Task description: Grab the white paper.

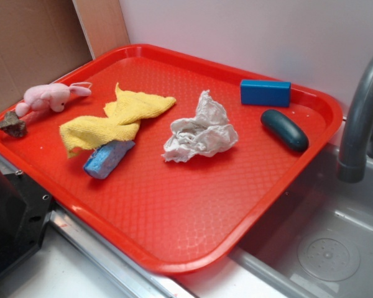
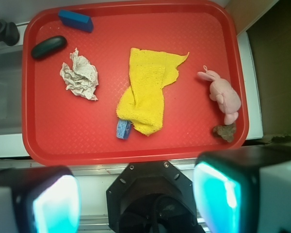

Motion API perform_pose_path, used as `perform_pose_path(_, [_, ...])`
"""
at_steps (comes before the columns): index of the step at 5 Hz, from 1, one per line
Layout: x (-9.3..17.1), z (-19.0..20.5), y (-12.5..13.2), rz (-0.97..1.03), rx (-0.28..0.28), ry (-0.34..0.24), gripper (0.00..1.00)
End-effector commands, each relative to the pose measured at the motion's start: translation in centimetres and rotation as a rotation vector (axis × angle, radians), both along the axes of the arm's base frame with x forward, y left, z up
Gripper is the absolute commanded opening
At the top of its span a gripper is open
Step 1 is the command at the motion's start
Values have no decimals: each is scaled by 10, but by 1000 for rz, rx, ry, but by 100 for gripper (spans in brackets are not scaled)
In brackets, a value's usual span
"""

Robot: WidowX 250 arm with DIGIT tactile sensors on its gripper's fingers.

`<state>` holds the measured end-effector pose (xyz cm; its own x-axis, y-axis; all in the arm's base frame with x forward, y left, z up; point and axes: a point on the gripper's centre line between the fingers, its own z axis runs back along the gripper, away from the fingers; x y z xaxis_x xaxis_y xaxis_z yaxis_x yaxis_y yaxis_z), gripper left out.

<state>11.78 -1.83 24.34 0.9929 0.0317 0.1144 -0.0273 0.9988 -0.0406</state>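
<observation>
White paper (image 1: 200, 131) lay crumpled mid-tray on the red tray (image 1: 174, 242) — right of the yellow cloth (image 1: 115, 118), near the dark oval. Gripper (image 2: 136, 199) hung off the tray w/ jaws wide apart — holding nothing.

The tray (image 1: 286, 186) looks like glossy red plastic with a fine pebbled texture. The paper (image 1: 199, 131), ahead-left of the gripper (image 2: 136, 201), is matt, thin and heavily wrinkled. The cloth (image 1: 115, 118) is fuzzy yellow terry. The bunny (image 1: 46, 97) seems soft pink plush. The tap (image 1: 360, 118) is smooth grey, dull-sheened metal or plastic.
</observation>
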Motion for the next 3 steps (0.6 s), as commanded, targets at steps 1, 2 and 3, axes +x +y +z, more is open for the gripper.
perform_pose_path(1, [0,0,0,0,0,0,100])
perform_pose_path(2, [42,-42,-50,-248,20,-107,100])
perform_pose_path(3, [64,-76,-81,-485,11,-166,100])
